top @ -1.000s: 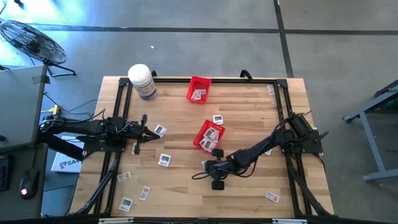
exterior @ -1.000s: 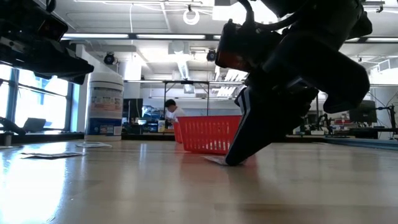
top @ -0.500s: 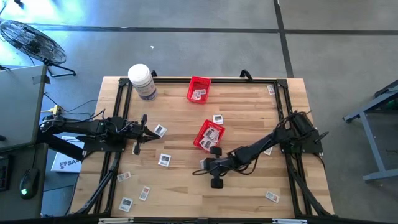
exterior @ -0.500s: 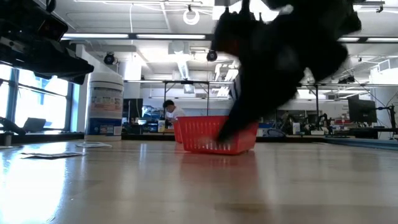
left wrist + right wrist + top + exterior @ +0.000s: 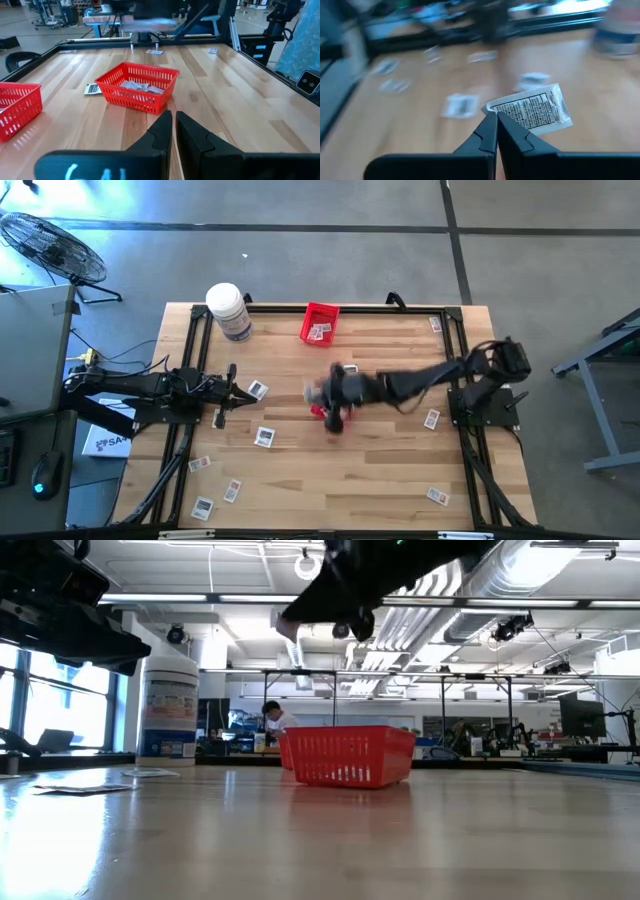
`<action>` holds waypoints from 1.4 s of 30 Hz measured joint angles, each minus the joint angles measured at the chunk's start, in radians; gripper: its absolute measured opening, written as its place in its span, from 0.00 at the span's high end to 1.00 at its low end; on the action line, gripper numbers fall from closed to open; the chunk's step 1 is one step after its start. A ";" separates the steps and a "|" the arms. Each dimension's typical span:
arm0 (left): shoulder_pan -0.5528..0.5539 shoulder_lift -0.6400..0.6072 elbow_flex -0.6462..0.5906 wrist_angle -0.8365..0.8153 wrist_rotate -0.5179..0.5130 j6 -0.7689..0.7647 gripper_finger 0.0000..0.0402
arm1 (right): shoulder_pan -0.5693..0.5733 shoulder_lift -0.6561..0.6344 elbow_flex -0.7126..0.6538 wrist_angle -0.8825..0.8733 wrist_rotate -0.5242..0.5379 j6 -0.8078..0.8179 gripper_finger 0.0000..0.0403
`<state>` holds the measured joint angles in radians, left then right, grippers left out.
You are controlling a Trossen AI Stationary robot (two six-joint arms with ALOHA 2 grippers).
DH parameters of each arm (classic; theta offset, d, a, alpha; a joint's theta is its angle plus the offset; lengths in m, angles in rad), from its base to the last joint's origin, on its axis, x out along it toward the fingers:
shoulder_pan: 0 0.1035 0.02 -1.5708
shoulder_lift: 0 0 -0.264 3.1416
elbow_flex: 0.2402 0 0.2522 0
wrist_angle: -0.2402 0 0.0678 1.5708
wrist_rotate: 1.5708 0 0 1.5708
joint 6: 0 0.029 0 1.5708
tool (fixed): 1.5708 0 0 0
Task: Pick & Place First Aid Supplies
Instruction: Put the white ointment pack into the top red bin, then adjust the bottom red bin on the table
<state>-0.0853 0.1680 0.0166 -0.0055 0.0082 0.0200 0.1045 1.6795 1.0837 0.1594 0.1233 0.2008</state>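
We hold one packet [image 5: 532,111] pinched in the right pincer [image 5: 496,117], aloft over the central basket [image 5: 138,92], still on the move. The left pincer [image 5: 173,124] waits pressed together at desk [image 5: 400,480] left.

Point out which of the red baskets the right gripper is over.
The right gripper hangs over the mid-table red basket, holding a packet; the other red basket sits at the far edge, beside the white jar.
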 joint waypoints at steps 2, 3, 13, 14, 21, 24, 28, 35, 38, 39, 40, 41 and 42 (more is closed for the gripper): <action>0.000 0.000 0.000 0.000 0.000 0.000 0.95 | -0.077 -0.001 0.023 -0.019 -0.032 -0.003 1.00; 0.000 0.000 0.000 0.000 0.000 0.000 0.95 | -0.114 0.002 0.034 -0.035 -0.051 -0.011 1.00; 0.000 0.000 0.000 0.000 0.000 0.000 0.95 | -0.448 0.128 0.149 -0.106 -0.160 -0.087 1.00; 0.000 0.000 0.000 0.000 0.000 0.000 0.95 | -0.469 0.151 0.167 -0.113 -0.168 -0.097 1.00; 0.000 0.000 0.000 0.000 0.000 0.000 0.95 | -0.548 0.318 0.308 -0.227 -0.212 -0.141 1.00; 0.000 0.000 0.000 0.000 0.000 0.000 0.95 | -0.561 0.346 0.340 -0.292 -0.190 -0.134 0.98; 0.000 0.000 0.000 0.000 0.000 0.000 0.95 | -0.564 0.350 0.359 -0.371 -0.186 -0.131 0.90; 0.000 0.000 0.000 0.000 0.000 0.000 0.95 | -0.533 0.275 0.405 -0.614 -0.183 -0.185 0.74; 0.000 0.000 0.000 0.000 0.000 0.000 0.95 | -0.504 0.214 0.405 -0.747 -0.180 -0.207 0.72; 0.000 0.000 0.000 0.000 0.000 0.000 0.95 | -0.491 0.194 0.405 -0.785 -0.176 -0.212 0.72; 0.000 0.000 0.000 0.000 0.000 0.000 0.95 | -0.479 0.175 0.405 -0.824 -0.176 -0.220 0.72; 0.000 0.000 0.000 0.000 0.000 0.000 0.95 | -0.465 0.163 0.406 -0.863 -0.168 -0.224 0.72; 0.000 0.000 0.000 0.000 0.000 0.000 0.95 | -0.450 0.153 0.406 -0.906 -0.152 -0.224 0.72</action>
<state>-0.0855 0.1677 0.0166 -0.0055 0.0082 0.0200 -0.3457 1.8324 1.4895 -0.7469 -0.0285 -0.0234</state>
